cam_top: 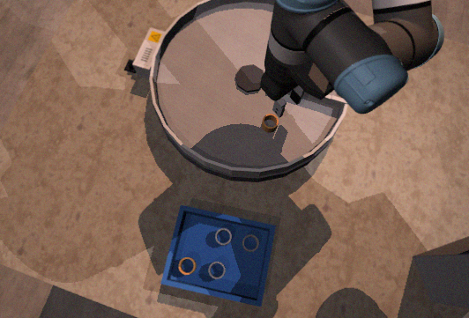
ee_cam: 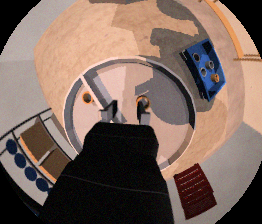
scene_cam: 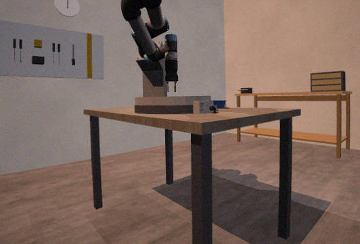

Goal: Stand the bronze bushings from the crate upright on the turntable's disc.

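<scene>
A bronze bushing (cam_top: pixel 270 129) (ee_cam: pixel 148 103) stands upright on the turntable's disc (cam_top: pixel 198 75), outward from the hub (cam_top: pixel 249 77). A second bronze bushing (ee_cam: pixel 87 103) stands on the disc beyond the straight bar in the wrist view; the arm hides it in the top view. My gripper (cam_top: pixel 287 102) (scene_cam: pixel 172 90) (ee_cam: pixel 127 106) is open and empty, raised above the disc beside the first bushing. The blue crate (cam_top: pixel 173 247) holds one bronze bushing (cam_top: pixel 187 274) (ee_cam: pixel 215 78) at its near left and three steel bushings (cam_top: pixel 223 244) (cam_top: pixel 250 250) (cam_top: pixel 217 277).
The turntable has a raised rim (cam_top: pixel 153 88), and a straight bar (ee_cam: pixel 95 91) crosses its disc. A white box (cam_top: pixel 145 50) with a yellow label sits against the rim. The crate stands apart from the turntable on the table (cam_top: pixel 88 154). The arm covers the disc's right side in the top view.
</scene>
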### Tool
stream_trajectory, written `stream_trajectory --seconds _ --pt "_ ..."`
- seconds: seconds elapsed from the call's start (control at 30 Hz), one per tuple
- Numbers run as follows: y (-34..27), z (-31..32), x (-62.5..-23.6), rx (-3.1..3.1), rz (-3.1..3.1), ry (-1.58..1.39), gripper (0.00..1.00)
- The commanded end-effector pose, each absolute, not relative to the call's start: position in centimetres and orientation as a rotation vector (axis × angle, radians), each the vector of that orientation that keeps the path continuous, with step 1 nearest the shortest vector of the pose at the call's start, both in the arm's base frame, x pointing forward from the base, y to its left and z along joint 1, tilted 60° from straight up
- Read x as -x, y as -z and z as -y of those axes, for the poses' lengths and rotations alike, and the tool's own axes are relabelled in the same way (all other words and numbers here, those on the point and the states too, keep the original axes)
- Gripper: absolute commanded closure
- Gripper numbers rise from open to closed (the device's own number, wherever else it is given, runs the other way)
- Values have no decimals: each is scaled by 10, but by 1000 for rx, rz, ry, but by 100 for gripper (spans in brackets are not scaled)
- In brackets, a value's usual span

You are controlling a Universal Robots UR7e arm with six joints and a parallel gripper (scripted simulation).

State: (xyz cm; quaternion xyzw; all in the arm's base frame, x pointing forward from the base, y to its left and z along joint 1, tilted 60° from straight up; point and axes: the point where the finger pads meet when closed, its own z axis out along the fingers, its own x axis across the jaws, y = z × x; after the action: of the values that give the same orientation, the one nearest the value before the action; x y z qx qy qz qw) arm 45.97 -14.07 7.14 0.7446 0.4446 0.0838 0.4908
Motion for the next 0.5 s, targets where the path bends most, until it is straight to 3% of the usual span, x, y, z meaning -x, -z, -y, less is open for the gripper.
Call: stream_trajectory --seconds 0.0,0.47 --pt "-71 140 -459 -1808 -1080 -203 22" --pt "-70 138 -462 -1807 -1080 -205 24"
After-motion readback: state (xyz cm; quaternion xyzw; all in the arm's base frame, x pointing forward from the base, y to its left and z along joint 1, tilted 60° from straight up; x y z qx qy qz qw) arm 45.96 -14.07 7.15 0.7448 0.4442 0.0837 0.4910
